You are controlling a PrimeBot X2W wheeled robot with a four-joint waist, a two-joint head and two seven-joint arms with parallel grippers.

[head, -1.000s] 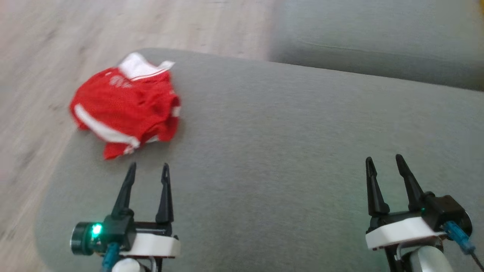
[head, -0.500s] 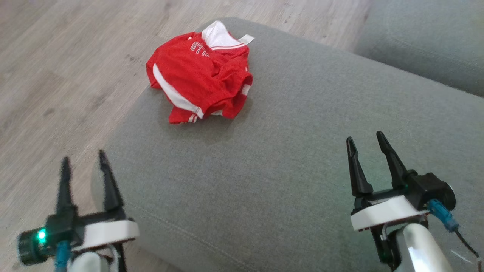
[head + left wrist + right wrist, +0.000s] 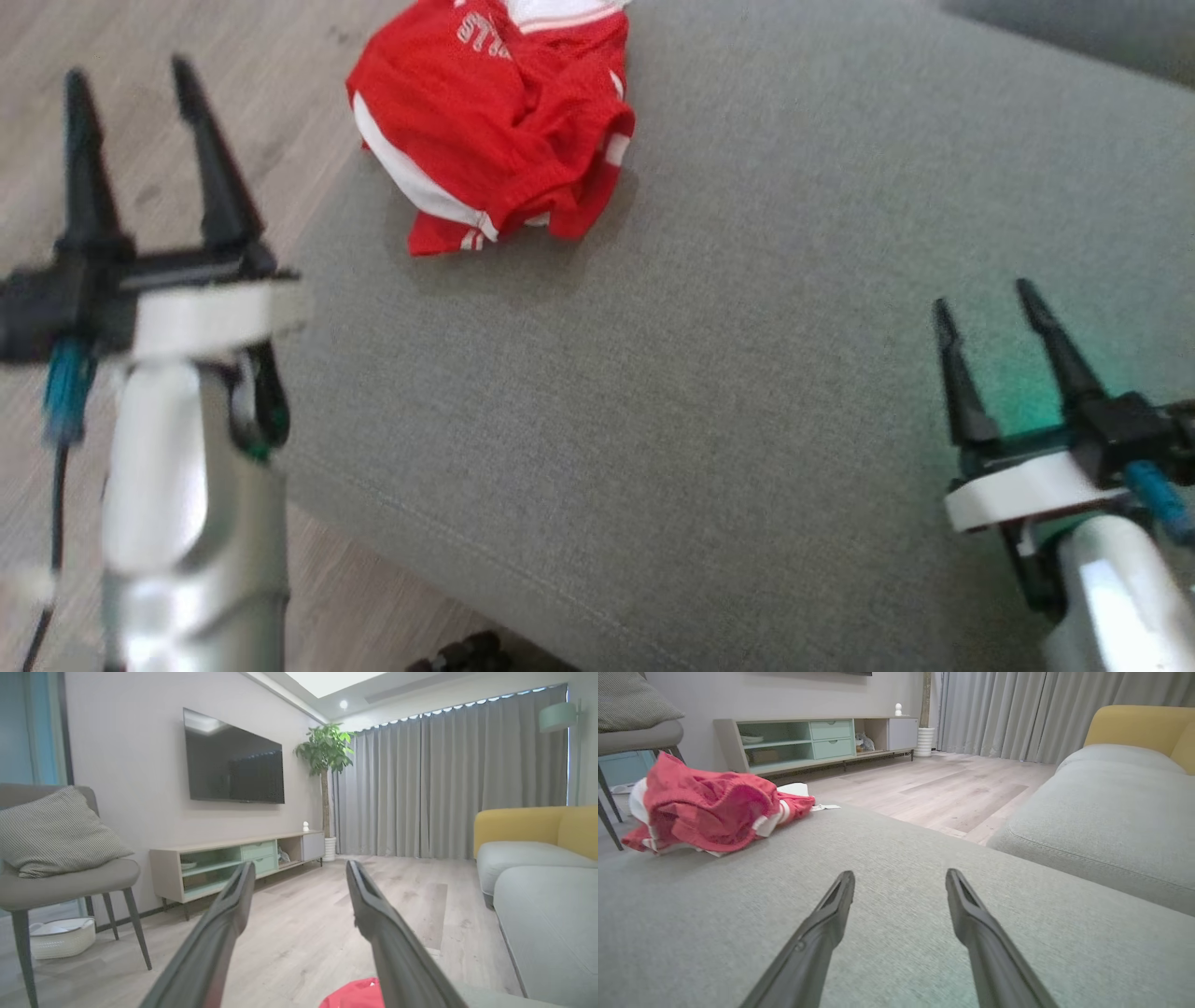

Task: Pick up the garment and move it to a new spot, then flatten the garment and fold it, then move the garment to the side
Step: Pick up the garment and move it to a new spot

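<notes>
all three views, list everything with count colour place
shirt: 1, red and white, crumpled on near seat's left corner
near seat: 1, grey, under shirt
far seat: 1, grey, to its right
floor: 1, pale wood, around seats
tv: 1, black, on wall
cabinet: 1, wood and green, under tv
plant: 1, green, beside curtains
curtains: 1, grey, far end
chair: 1, grey, holding pillow
left hand: 1, black, open, raised left of shirt
right hand: 1, black, open, over near seat
</notes>
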